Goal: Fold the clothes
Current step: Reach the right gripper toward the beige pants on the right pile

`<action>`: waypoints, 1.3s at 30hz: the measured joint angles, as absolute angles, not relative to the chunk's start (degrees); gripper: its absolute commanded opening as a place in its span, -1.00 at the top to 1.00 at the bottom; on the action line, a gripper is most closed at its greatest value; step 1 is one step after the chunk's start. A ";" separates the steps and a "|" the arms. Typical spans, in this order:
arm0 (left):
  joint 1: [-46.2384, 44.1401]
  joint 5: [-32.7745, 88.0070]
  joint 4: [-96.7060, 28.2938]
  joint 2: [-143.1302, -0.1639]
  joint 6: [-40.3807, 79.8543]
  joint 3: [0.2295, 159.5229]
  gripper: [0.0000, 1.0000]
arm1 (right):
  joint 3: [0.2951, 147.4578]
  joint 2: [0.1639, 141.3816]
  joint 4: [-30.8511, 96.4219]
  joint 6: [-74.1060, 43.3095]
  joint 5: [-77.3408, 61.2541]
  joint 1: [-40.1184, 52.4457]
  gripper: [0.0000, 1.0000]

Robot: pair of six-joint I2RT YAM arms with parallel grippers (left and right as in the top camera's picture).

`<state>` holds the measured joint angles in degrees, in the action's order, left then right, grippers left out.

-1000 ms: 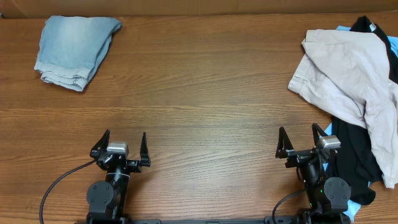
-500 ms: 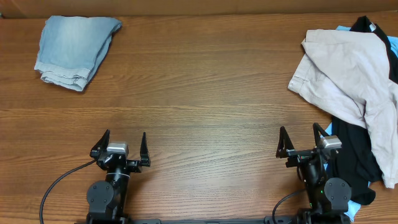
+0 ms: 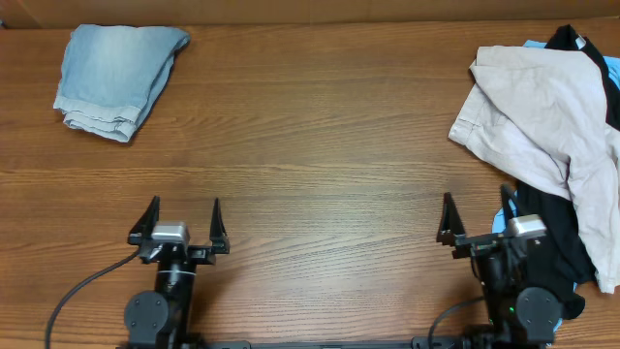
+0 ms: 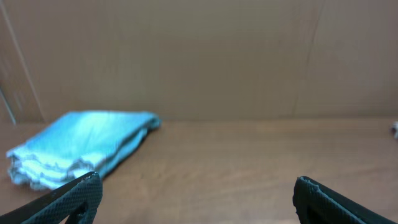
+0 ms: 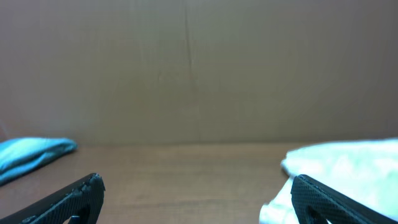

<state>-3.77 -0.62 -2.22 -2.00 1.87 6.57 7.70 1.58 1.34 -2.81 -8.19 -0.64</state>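
Observation:
The clothes (image 3: 547, 111) are a crumpled pile of beige, black and sky-blue garments lying at the table's right side, the beige one's waistband corner pointing left; in the right wrist view it shows as a pale heap (image 5: 348, 165) at the right. My left gripper (image 3: 184, 206) stands open near the front edge, left of centre, with nothing between its fingers (image 4: 197, 180). My right gripper (image 3: 476, 199) is open too, empty (image 5: 197, 180), just in front of and left of the pile's lower part, not touching it.
A folded light-blue denim piece (image 3: 116, 73) lies at the far left and shows in both wrist views (image 4: 81, 146) (image 5: 34, 152). A black top (image 3: 552, 242) and a sky-blue top (image 3: 612, 73) lie under the beige garment. A brown wall (image 4: 199, 56) closes the far edge.
Both arms have shifted a little: the left one slightly leftward, the right one slightly rightward. Both grippers stay open and empty. The garments have not moved.

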 measured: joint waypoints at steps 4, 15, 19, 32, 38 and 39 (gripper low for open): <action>-3.77 1.19 -2.61 -7.42 3.09 13.85 -1.00 | 17.04 6.00 5.43 -1.76 -6.81 -0.64 -1.00; -3.77 4.71 -16.88 -38.48 1.89 46.61 -0.99 | 51.16 33.93 27.97 -0.05 -5.63 -0.64 -1.00; -3.77 6.50 -27.57 -52.84 -0.75 61.01 -0.99 | 65.89 47.33 39.24 0.05 -5.48 -0.67 -1.00; -3.77 9.47 -40.18 -88.55 -4.69 78.83 -1.00 | 78.67 78.83 44.99 0.01 -2.50 -0.67 -1.00; -3.77 9.45 -38.54 -95.77 -4.69 78.94 -1.00 | 78.67 87.05 41.78 0.03 2.81 -1.43 -0.95; -3.77 9.45 -38.54 -96.99 -4.71 79.02 -1.00 | 78.67 88.01 41.65 0.03 3.33 -1.78 -0.93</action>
<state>-3.77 9.45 -38.54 -96.99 -4.71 79.02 78.67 88.01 41.65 0.03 3.33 -1.78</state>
